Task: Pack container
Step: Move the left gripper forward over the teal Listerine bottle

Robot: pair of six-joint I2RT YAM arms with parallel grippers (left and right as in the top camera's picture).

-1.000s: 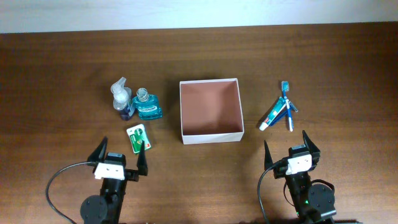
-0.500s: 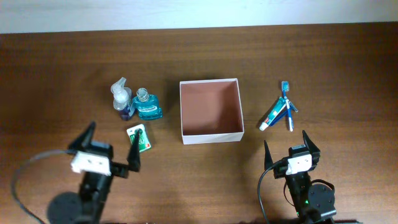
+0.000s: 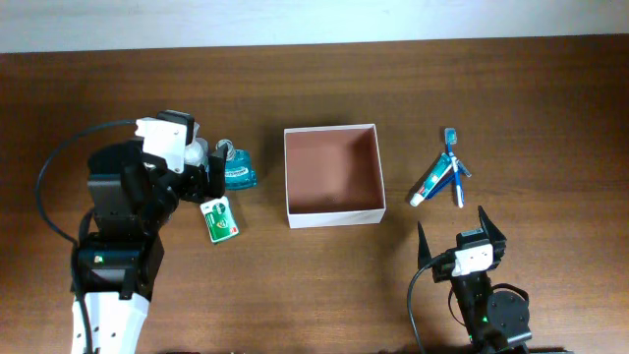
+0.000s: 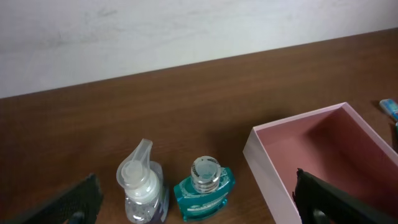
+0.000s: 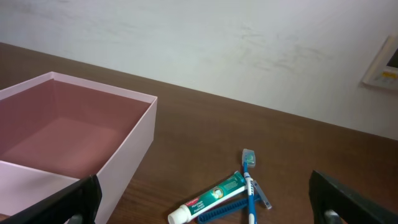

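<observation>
Wide open stood the left claw (image 4: 202, 202), folks, its dark fingers (image 4: 74, 202) out at either edge of the wrist view and nothing gripped between them. Over on the other side, the right claw (image 3: 451, 220) was spread just as wide and just as empty, parked in the air near the front edge of the table (image 3: 314, 88).

Dead centre on that dark wood sat the container (image 3: 332, 214), upright and square, with white walls and its pinkish-brown floor showing bare. The left claw hung to its left, and the right claw waited in front of it and off to the right, well apart.

Just left of the box, two bottles stood side by side. One was a teal mouthwash bottle (image 4: 204, 190), the nearer of the pair to the box. Beside it stood a clear spray bottle (image 4: 142, 186), which the left arm largely hid from overhead. In front of them, a green-and-white packet (image 3: 220, 218) lay flat on the wood.

To the right of the box, near it but not touching, a toothpaste tube (image 3: 428, 185) and a blue toothbrush (image 5: 249, 186) lay crossed against each other, beyond the right claw.
</observation>
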